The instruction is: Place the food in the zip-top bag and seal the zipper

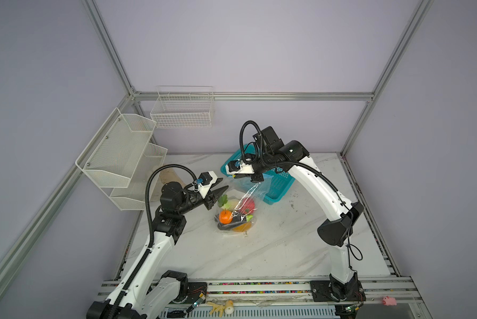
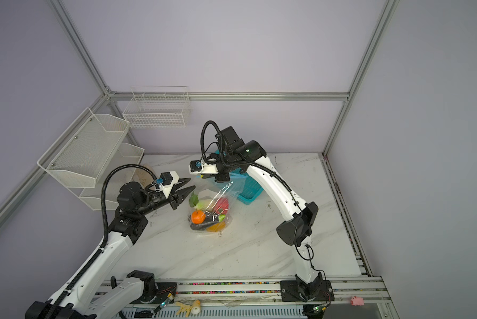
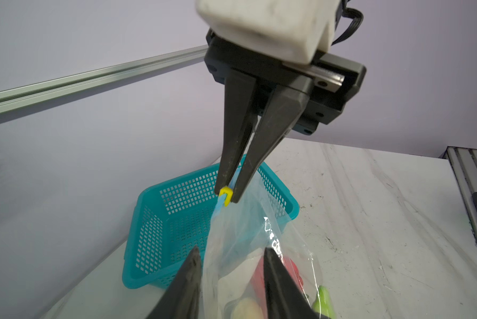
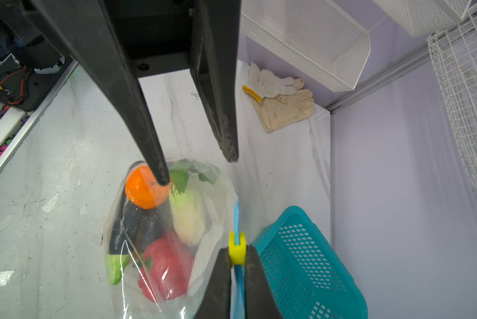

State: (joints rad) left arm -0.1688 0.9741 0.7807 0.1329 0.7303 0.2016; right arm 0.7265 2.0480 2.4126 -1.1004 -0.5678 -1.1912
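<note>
- We're seeing the zip-top bag (image 4: 218, 198) as thin clear plastic film, crinkled and glossy, glare streaking it.
- Its zipper (image 4: 236, 212) reads as a smooth light-blue plastic strip; the slider (image 4: 236, 248) is shiny yellow plastic.
- The food (image 4: 143, 190) looks like smooth, glossy plastic to us.
- The basket (image 4: 301, 262): teal perforated plastic, slight sheen.
- The surface (image 4: 52, 165): white marble-look, scuffed and chipped.
- The left claw (image 4: 195, 168): matt black, edges worn grey.
- The gloves (image 4: 281, 102): matt, soiled cloth.
- The frame rail (image 3: 93, 80): brushed metal, dull shine.
</note>
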